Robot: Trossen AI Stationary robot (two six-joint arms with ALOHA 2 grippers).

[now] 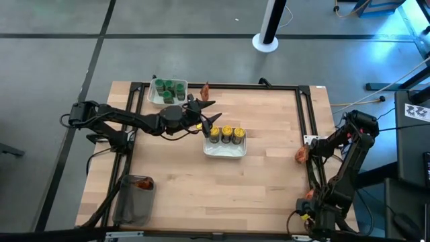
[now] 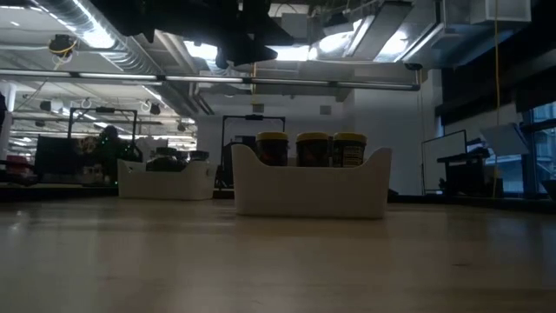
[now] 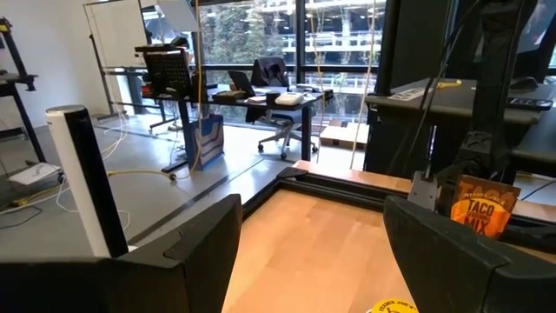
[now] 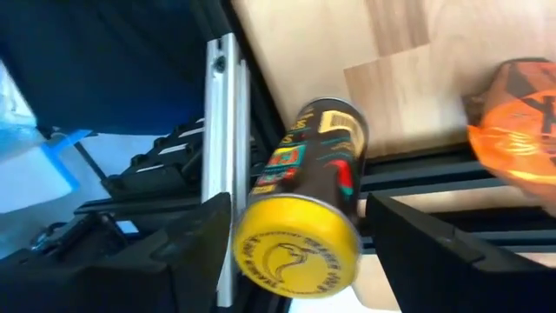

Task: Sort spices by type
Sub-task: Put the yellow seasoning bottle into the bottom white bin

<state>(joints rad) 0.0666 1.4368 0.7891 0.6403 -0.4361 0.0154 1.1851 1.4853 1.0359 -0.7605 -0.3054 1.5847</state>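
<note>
Three yellow-lidded jars [image 1: 226,135] stand in a white tray [image 1: 225,152] at mid-table, and show in the low view too [image 2: 311,149]. Several green-lidded jars [image 1: 168,89] fill a second white tray [image 1: 153,98] at the far edge. My left gripper [image 1: 216,110] hovers open just above and left of the yellow-lid tray, its fingers [image 3: 195,248] wide apart with nothing between them. My right gripper [image 1: 308,144] is at the table's right edge, open around another yellow-lidded jar [image 4: 300,217]. A red-orange packet [image 1: 300,154] lies next to it [image 4: 521,113]. Another packet [image 1: 205,89] stands at the far edge. My right gripper has the yellow-lidded jar between its two open fingers, one finger [image 4: 195,248] on each side near the lid end [image 4: 295,261]. The lid faces my wrist and the body [image 4: 326,148] points away along the fingers, over the black rail. Whether its bottom rests on anything I cannot tell.
A clear grey tub [image 1: 134,205] sits at the near left corner with a red-orange packet [image 1: 143,183] inside. A black frame rail [image 1: 306,114] runs round the table's edges. Bare wood [image 1: 222,195] lies between the yellow-lid tray and the near edge.
</note>
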